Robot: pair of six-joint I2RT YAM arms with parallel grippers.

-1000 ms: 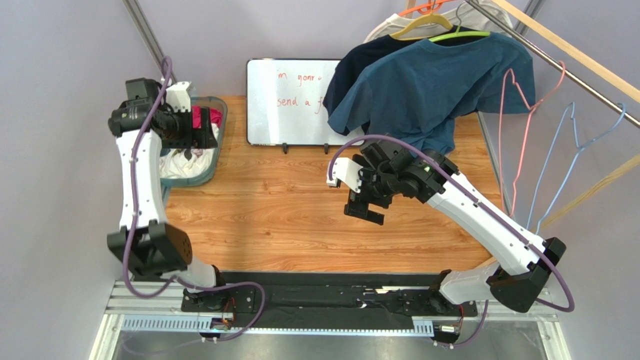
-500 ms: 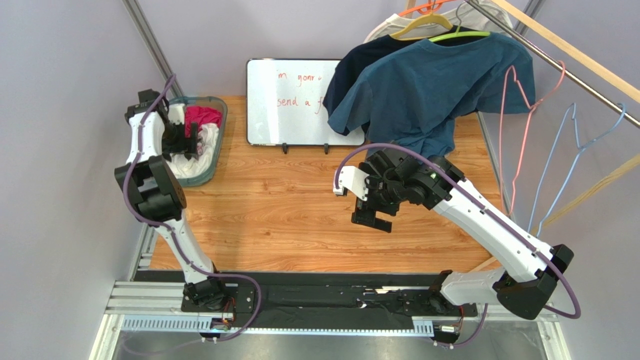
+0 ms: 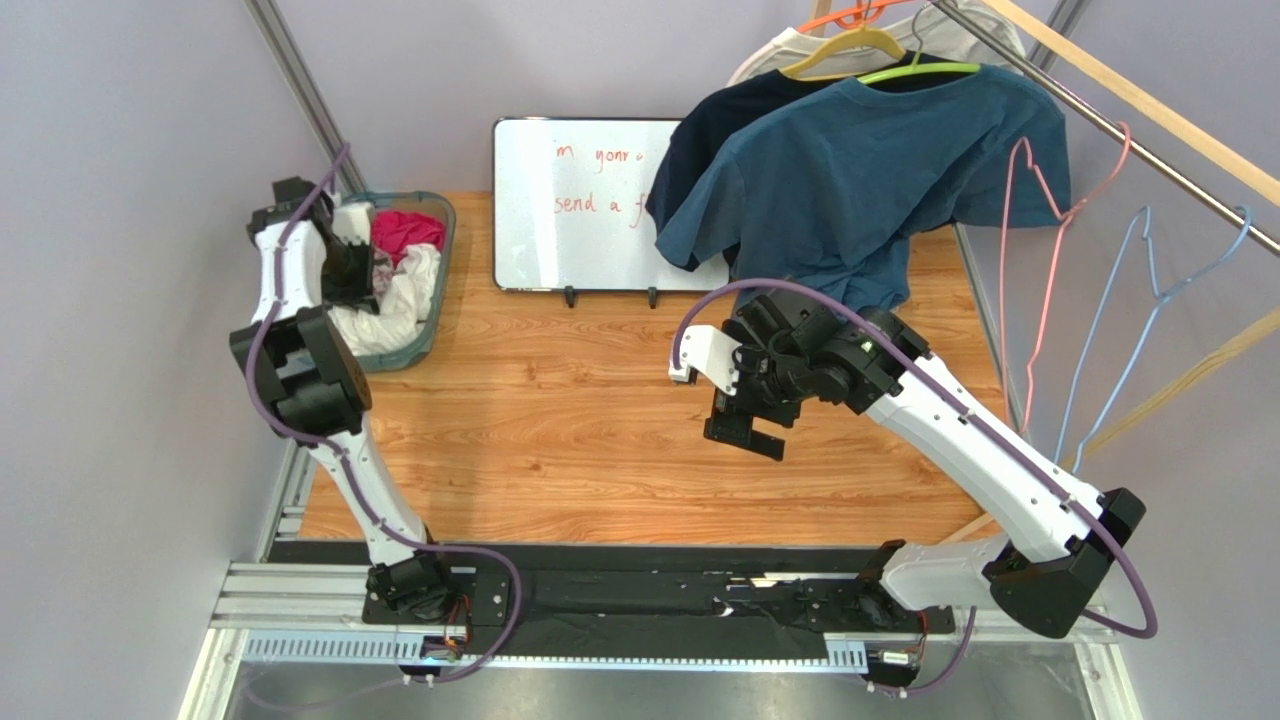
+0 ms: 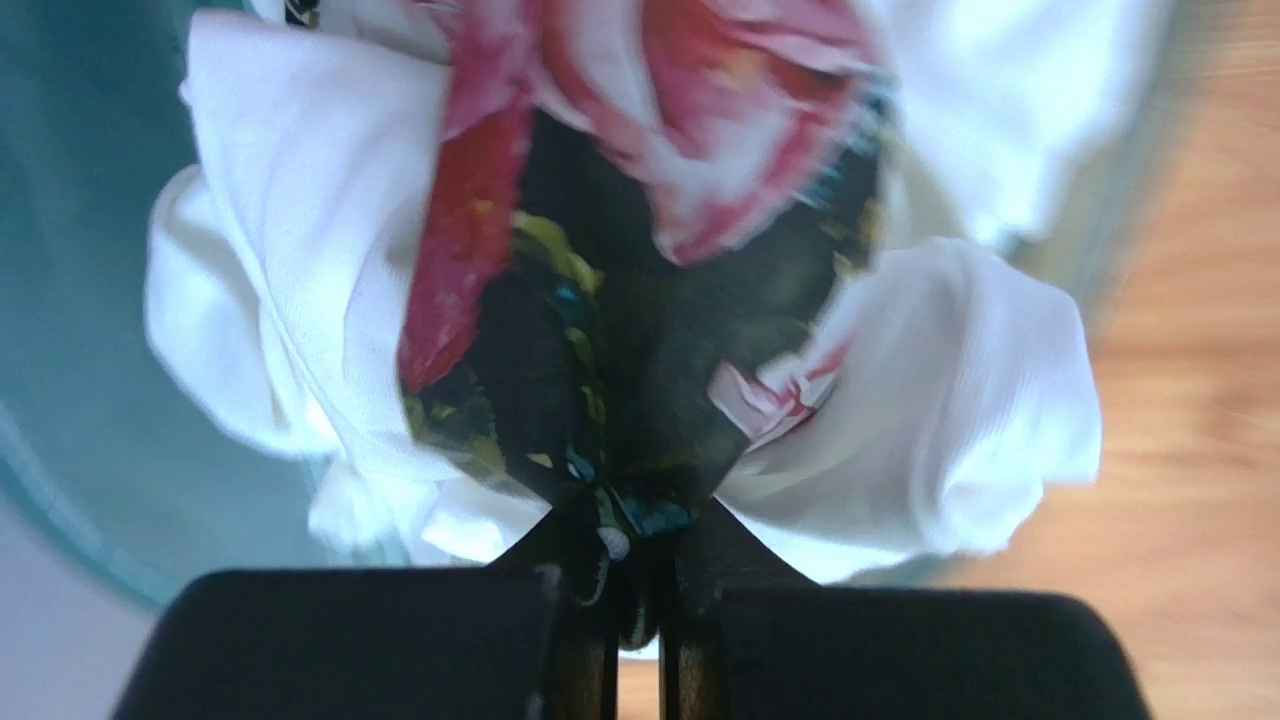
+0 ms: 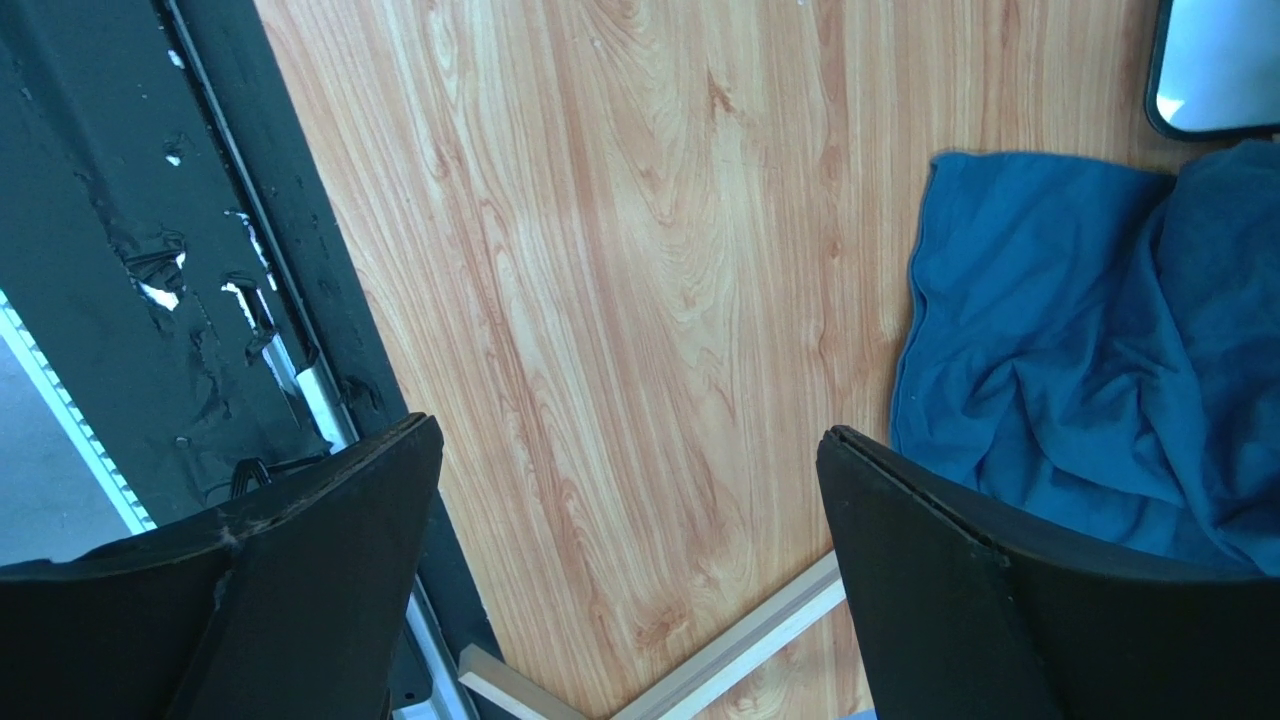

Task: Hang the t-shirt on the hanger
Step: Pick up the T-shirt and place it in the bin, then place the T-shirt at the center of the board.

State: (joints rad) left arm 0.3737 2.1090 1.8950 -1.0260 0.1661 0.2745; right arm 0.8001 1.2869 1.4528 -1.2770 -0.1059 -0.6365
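1. Top external view, nearest first: both arm bases sit on a black strip (image 3: 646, 593) along the front edge of the wooden table (image 3: 541, 435).
2. Over the middle of the table, the right gripper (image 3: 747, 428) hangs above bare wood. Its jaws are spread wide and hold nothing.
3. In the right wrist view, a rumpled blue cloth (image 5: 1082, 390) lies on the wood beyond the right-hand finger, apart from it.
4. Farther back on the left, the left arm reaches down into a teal bin (image 3: 437, 293) at the table's far-left corner.
5. The left gripper (image 4: 631, 600) is closed tight, its fingertips pinching a fold of dark patterned cloth (image 4: 601, 375).
6. The t-shirt (image 4: 962, 405) is in that bin, its white fabric bulging on both sides of the pinched fold. I cannot tell whether any of the white is caught in the jaws too.
7. A pink-and-red cloth (image 4: 691, 105) lies just beyond the dark fold.
8. A whiteboard (image 3: 601, 203) with red writing stands at the back edge of the table.
9. The teal-blue t-shirt (image 3: 872, 165) hangs on a lime-green hanger (image 3: 920, 69), and its hem droops to the table behind the right arm.
10. The hanger (image 3: 1002, 270), bare pink wire, hangs from the rail at far right, well apart from both grippers, with one light blue hanger (image 3: 1145, 300) beside it.
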